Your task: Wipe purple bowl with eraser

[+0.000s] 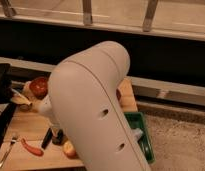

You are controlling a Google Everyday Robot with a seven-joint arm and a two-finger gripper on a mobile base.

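My big white arm (96,110) fills the middle of the camera view and hides much of the wooden table (26,127). The purple bowl and the eraser are hidden or out of view. My gripper (55,129) hangs from the white wrist at the arm's left side, low over the table, just above a small dark stubby object (59,138) and beside a black-handled knife (46,138). An apple (70,148) lies just right of them.
An orange-red bowl (39,86) stands at the table's back left. A red pepper-like thing (32,147) and a fork (6,152) lie at the front left. A green bin (144,137) sits right of the table. A black shape (1,100) fills the left edge.
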